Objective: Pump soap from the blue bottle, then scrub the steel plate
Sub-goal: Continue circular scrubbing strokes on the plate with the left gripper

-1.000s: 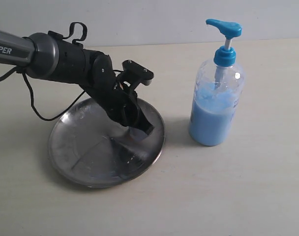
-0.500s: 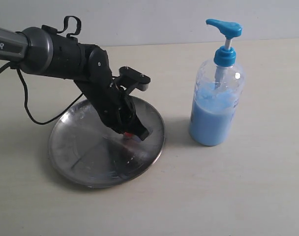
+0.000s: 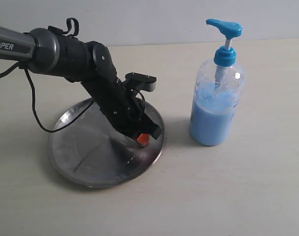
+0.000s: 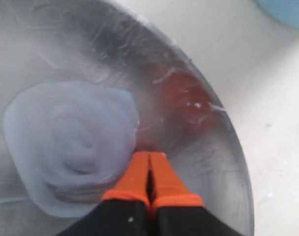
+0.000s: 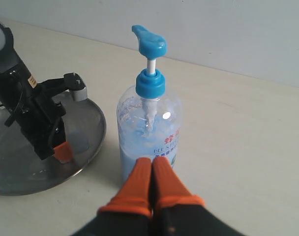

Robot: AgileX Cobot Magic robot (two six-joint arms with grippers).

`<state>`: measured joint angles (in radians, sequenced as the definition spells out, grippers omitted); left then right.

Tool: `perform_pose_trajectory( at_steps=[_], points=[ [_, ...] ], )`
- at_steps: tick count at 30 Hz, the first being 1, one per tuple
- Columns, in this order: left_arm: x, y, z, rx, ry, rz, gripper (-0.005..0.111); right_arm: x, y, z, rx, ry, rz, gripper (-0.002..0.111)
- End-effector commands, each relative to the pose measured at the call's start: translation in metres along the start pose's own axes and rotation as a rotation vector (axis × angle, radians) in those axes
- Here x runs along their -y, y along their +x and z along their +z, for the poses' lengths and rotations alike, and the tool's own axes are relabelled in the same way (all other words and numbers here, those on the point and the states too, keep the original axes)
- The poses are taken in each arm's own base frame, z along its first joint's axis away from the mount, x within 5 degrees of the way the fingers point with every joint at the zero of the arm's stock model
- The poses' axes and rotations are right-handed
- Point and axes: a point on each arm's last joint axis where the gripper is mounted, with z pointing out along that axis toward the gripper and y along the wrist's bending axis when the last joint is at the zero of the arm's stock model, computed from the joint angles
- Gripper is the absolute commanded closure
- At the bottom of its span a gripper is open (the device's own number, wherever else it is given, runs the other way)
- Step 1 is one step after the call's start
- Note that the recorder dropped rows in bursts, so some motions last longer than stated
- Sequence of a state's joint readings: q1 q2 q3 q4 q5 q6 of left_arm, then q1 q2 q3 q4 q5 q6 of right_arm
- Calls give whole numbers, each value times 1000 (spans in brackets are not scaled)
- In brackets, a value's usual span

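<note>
The steel plate [image 3: 75, 150] lies flat on the pale table [image 3: 248, 191], left of centre, its surface streaked and reflective. The left arm [image 3: 66, 54] enters from the upper left and slants down over the plate, a black cable [image 3: 34, 110] looping beneath it. The orange-tipped left gripper [image 3: 143, 139] sits low over the plate's right-hand portion near the rim; contact cannot be confirmed. The blue bottle [image 3: 217, 93] stands upright on the table to the right of the plate and apart from it, pump head [image 3: 224, 27] raised, soap [image 3: 211, 123] filling its lower part.

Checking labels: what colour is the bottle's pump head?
Bright blue. The pump head shows best in the right wrist view.
</note>
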<state>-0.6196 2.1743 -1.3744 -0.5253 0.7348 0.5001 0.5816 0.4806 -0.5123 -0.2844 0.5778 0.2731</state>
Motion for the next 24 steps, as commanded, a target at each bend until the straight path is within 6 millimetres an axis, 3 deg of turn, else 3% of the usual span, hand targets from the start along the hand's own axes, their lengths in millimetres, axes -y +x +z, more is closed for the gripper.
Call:
perform_pose_trajectory(
  at_steps=[1, 7, 12, 24],
  points=[
    [-8, 4, 23, -3, -36, 10, 107, 0, 0, 0, 14, -5, -5, 108],
    [-15, -6, 22, 105, -116, 35, 107, 0, 0, 0, 14, -5, -5, 108],
    [-24, 1, 21, 27, -212, 66, 107, 0, 0, 0, 14, -5, -5, 108],
    [-20, 20, 20, -182, -160, 63, 107, 0, 0, 0, 14, -5, -5, 108]
  ],
)
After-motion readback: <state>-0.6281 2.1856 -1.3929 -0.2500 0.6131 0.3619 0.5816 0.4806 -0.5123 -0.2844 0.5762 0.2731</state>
